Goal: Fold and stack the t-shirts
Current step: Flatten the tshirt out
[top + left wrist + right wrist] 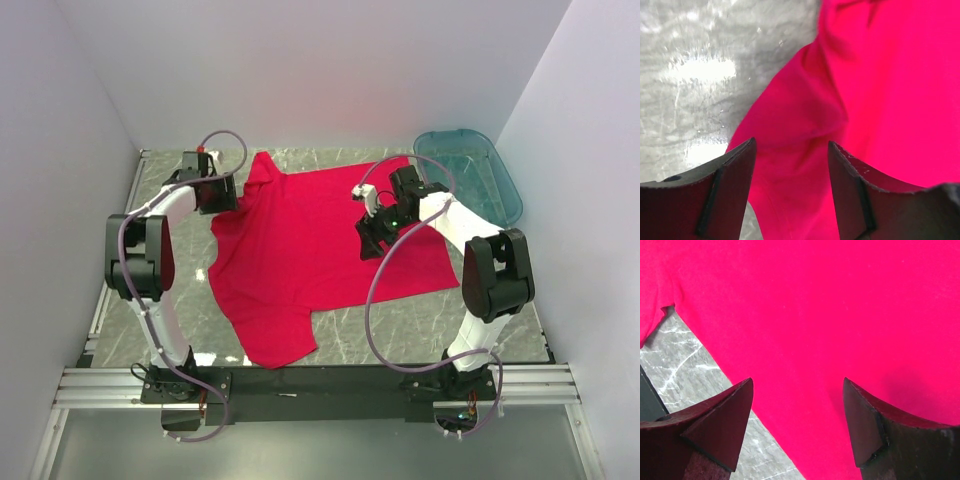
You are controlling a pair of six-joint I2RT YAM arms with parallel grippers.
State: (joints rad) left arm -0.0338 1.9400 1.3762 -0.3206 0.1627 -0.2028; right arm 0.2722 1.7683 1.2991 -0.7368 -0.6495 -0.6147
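Marble table [400, 322]: one t-shirt [320, 250], one basin [472, 178]

Bright, even light; glare on table [700, 70].

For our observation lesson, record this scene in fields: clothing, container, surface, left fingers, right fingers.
clothing: one red t-shirt, spread out, unfolded
container: teal basin, far right corner
surface: grey marble table
left fingers: open, above the shirt's left edge
right fingers: open, above the shirt's right part
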